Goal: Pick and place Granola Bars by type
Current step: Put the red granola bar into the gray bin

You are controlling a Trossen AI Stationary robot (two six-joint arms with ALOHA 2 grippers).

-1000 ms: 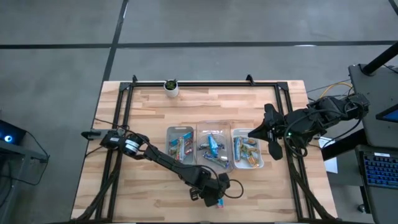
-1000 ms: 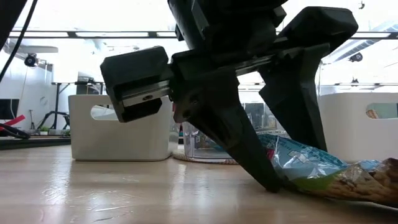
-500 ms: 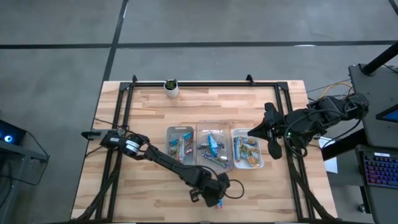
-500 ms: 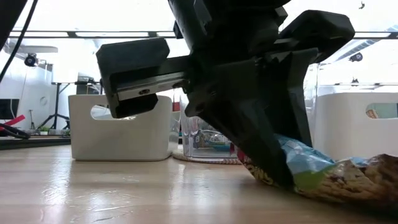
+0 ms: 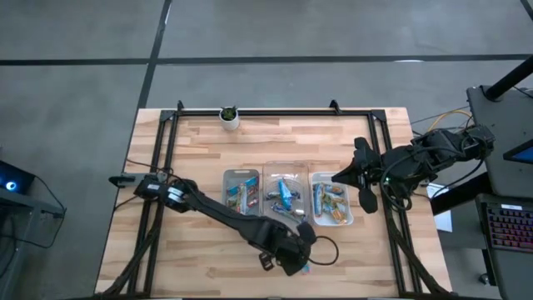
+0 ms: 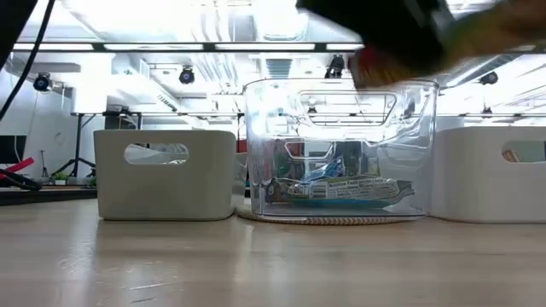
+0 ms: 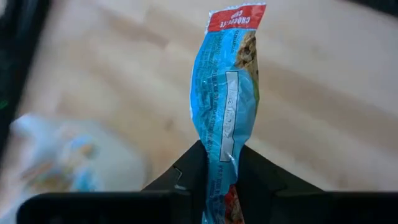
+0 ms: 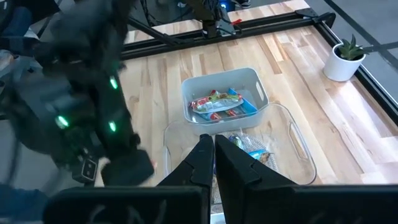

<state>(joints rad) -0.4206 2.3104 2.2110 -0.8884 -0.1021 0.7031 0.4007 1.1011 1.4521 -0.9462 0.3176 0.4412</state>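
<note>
My left gripper (image 5: 293,260) is over the table's near middle, shut on a blue granola bar (image 7: 227,106) with a red end. In the low view it shows only as a dark blur (image 6: 401,34) at the top. Three trays stand in a row mid-table: left (image 5: 241,196), clear middle (image 5: 287,200) and right (image 5: 331,200), each with bars lying inside. My right gripper (image 8: 212,154) is shut on nothing and hovers at the right tray's right side (image 5: 348,178). My left gripper pinches the blue bar between its two fingers (image 7: 189,171) near one end (image 7: 222,163). The rest of the wrapper reaches away past the fingertips to its red end (image 7: 237,17). The bar is lifted clear of the table.
A small white pot with a green plant (image 5: 229,117) stands at the far edge. A black frame rail (image 5: 275,111) runs around the table. Bare wood lies in front of the trays (image 6: 256,264) and left of them (image 5: 191,158).
My left gripper, which stood with its fingers down on the bar at the table's near edge, has risen with the bar and shifted a little toward the right. The bar has come off the table and left the low view's bottom.
</note>
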